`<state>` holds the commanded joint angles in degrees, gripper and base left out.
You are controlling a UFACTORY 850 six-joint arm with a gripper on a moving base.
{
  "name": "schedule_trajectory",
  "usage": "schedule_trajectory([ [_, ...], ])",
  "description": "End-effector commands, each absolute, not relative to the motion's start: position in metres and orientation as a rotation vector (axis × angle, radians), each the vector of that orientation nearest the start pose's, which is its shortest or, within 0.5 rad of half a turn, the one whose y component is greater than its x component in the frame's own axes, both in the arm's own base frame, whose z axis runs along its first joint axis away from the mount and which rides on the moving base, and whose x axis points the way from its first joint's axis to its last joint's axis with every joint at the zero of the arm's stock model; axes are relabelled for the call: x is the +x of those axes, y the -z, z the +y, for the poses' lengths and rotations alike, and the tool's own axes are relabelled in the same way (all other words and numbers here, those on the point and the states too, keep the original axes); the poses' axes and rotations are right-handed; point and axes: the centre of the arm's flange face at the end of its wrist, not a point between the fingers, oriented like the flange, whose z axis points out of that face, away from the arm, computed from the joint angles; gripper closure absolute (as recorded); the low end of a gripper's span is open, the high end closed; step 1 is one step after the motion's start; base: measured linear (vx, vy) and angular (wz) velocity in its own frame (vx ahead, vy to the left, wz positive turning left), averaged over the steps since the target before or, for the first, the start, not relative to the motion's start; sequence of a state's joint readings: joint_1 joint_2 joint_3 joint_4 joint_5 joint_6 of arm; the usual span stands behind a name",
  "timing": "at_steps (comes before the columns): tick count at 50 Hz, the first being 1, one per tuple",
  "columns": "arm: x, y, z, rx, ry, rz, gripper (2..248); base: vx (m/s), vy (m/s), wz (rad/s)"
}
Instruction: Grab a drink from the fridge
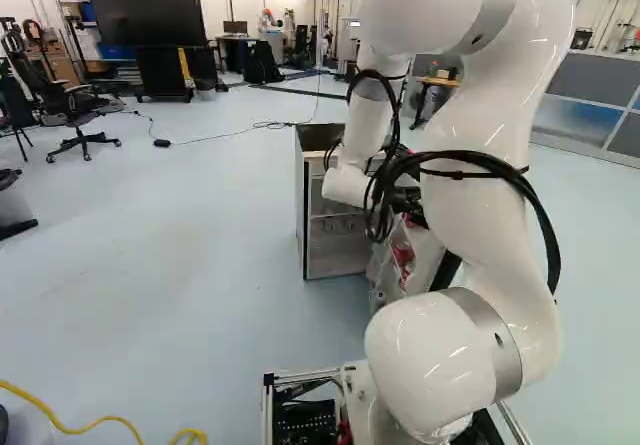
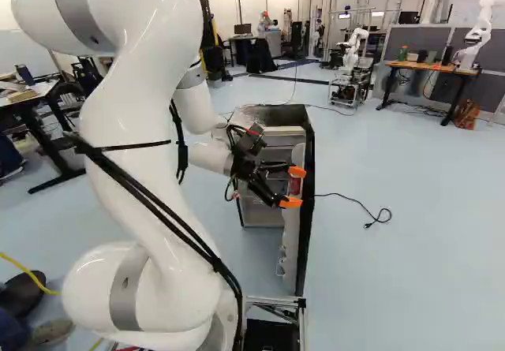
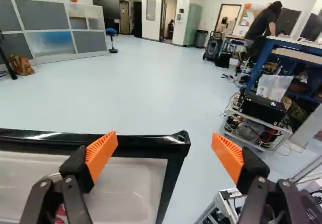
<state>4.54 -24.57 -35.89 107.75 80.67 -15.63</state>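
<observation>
in the right base view, a gray fridge (image 2: 276, 115) is seen first. next, the black gripper (image 2: 292, 187) is spread wide, with nothing held. its orange tips are held near the open white door (image 2: 291, 237), where a red drink (image 2: 296, 184) is kept, partly hidden.

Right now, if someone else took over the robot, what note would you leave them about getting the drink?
Gripper: the black gripper with orange pads is open and empty, by the fridge door.
Things: the small fridge with a dark top is ahead of the base; its white-lined, black-edged door stands open. A red item, probably a drink can, sits inside the door.
Done: door open, arm reaching there.
Left: line up, grip the drink, take it out.
</observation>
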Motion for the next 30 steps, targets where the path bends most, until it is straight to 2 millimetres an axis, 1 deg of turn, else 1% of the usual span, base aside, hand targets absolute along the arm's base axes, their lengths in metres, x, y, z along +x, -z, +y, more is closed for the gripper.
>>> schedule_trajectory([
  [22,0.399,-0.315,-0.095,1.159,-0.876,-1.498,3,0.000,0.000,0.000],
  [30,0.403,-0.315,-0.100,1.145,-0.873,-1.510,3,0.000,0.000,0.000],
])
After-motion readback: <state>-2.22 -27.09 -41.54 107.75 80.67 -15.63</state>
